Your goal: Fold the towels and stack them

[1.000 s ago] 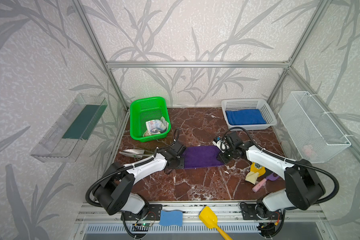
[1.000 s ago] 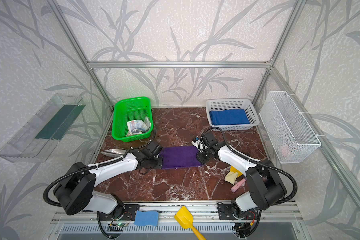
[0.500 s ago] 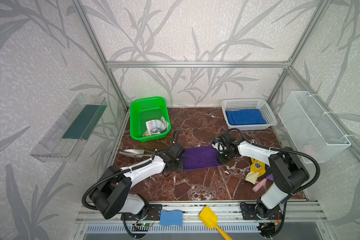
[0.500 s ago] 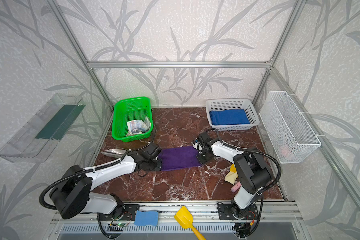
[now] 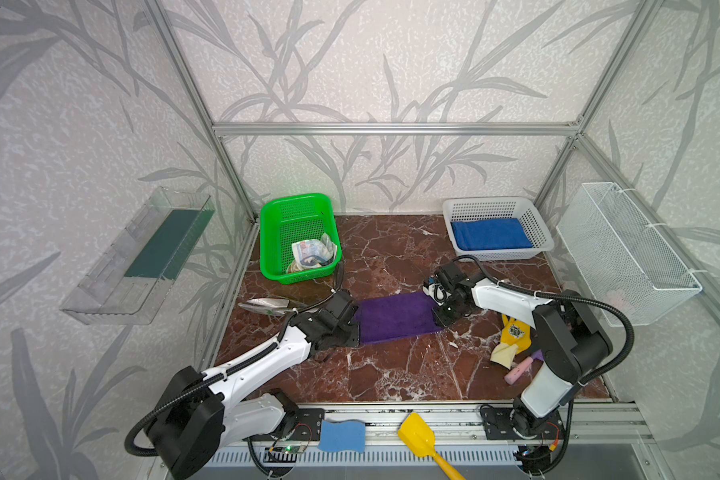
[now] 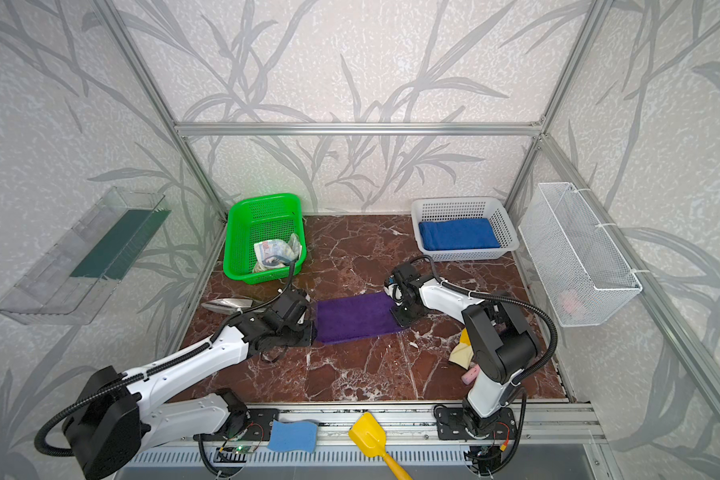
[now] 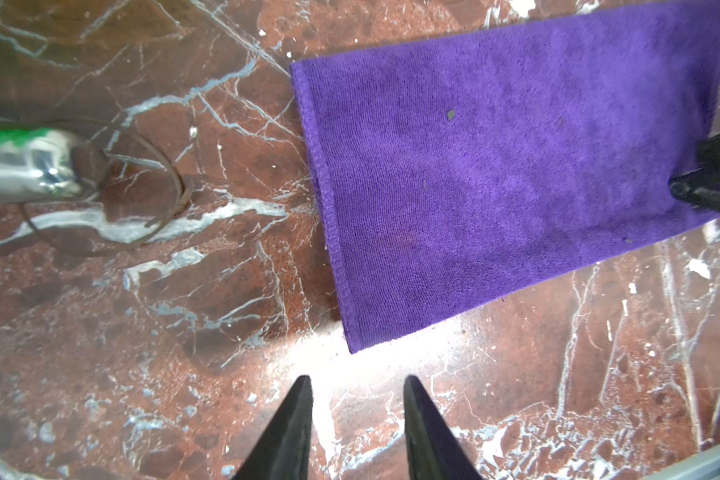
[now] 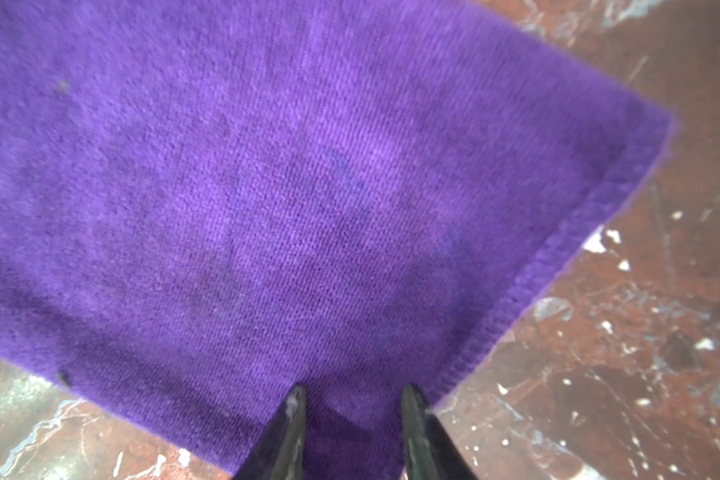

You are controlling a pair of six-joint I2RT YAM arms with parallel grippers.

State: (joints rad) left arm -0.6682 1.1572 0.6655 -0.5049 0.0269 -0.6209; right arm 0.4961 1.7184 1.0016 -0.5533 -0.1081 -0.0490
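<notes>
The purple towel (image 5: 395,318) lies flat mid-frame on the table (image 5: 391,374), long axis left to right, with an arm at each short end. The left tool (image 7: 356,378), part open and empty, sits just off its lower-left corner. The right tool (image 8: 352,386), likewise parted, stands over the opposite edge and seems to grip nothing.

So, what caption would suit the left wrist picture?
Open left claw hovers over the marble table, just off a corner of the flat purple towel.
</notes>
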